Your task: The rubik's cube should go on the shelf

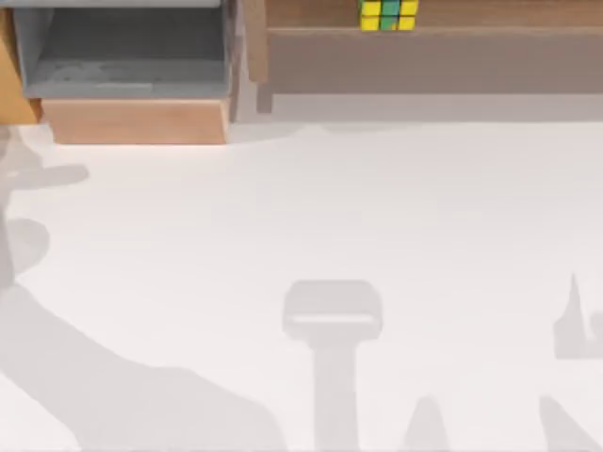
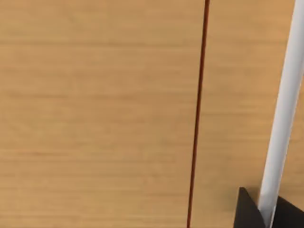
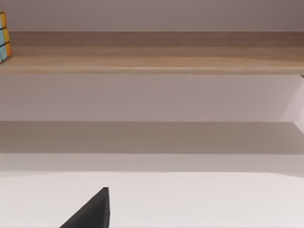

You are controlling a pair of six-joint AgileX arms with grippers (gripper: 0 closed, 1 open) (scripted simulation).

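The rubik's cube point(image 1: 387, 15), with yellow and green stickers, sits on the light-wood shelf point(image 1: 452, 58) at the back right of the table, near the shelf's wooden side post point(image 1: 254, 47). In the right wrist view the cube point(image 3: 3, 37) rests on the shelf board point(image 3: 156, 57), far from a dark part of my right gripper point(image 3: 92, 211), which hangs low over the white table. A dark part of my left gripper point(image 2: 248, 213) shows close to a light-wood panel point(image 2: 95, 114). My left gripper's fingers are around a pale grey rod.
A wooden box with a grey-lined compartment point(image 1: 132, 56) stands at the back left, beside the shelf. The white table point(image 1: 301, 217) carries the arms' soft shadows along its front and left.
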